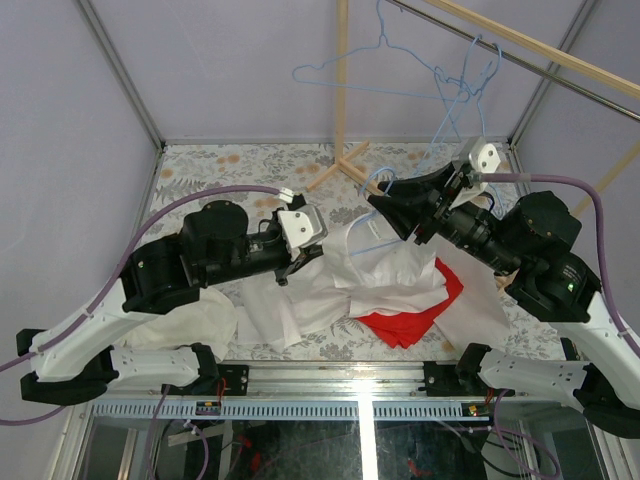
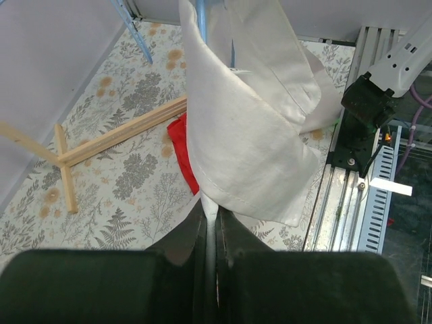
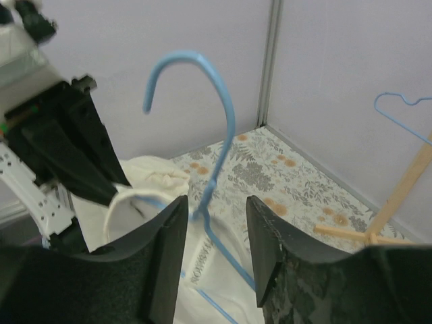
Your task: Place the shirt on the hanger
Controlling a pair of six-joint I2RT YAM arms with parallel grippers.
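Observation:
The white shirt [image 1: 395, 268] is lifted off the table between the two arms. My left gripper [image 1: 292, 272] is shut on a fold of its fabric [image 2: 236, 135], which is pinched between the jaws [image 2: 210, 210]. A blue wire hanger [image 3: 214, 121] sits inside the shirt's neck opening with its hook standing up; the white tag with dark print [image 3: 202, 264] shows just below it. My right gripper [image 3: 217, 202] is open, with the hanger's neck between its jaws, close to the left finger. In the top view the right gripper [image 1: 378, 206] is at the hanger [image 1: 377, 183].
A red cloth [image 1: 418, 318] lies under the shirt, also in the left wrist view [image 2: 179, 150]. An off-white garment [image 1: 195, 322] lies at the left. A wooden rack [image 1: 342, 160] stands at the back, with several blue hangers [image 1: 400, 75] on its rail. A metal rail [image 2: 351, 202] runs along the near edge.

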